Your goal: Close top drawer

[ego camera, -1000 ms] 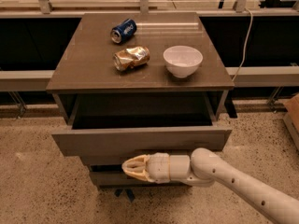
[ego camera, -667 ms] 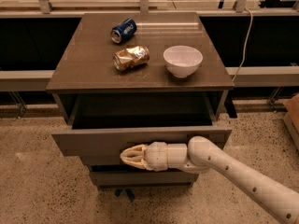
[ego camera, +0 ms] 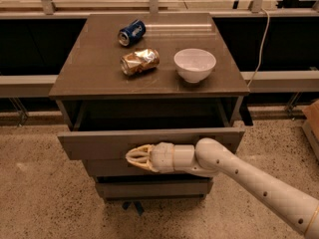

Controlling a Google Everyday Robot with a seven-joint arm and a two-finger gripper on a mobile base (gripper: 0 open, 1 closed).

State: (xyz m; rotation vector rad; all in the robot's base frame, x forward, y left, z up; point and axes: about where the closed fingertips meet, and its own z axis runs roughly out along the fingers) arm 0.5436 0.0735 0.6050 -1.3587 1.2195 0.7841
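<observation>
Now the gripper, jaws closed and empty, has risen to the front of the top drawer, still open; pushing seems next.

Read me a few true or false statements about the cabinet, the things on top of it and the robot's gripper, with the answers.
1. The top drawer is open. True.
2. The bowl sits inside the drawer. False: it stands on the tabletop.
3. The blue can lies on its side. True.
4. The gripper is over the tabletop. False: it is lower, in front of the drawer's front panel.
</observation>
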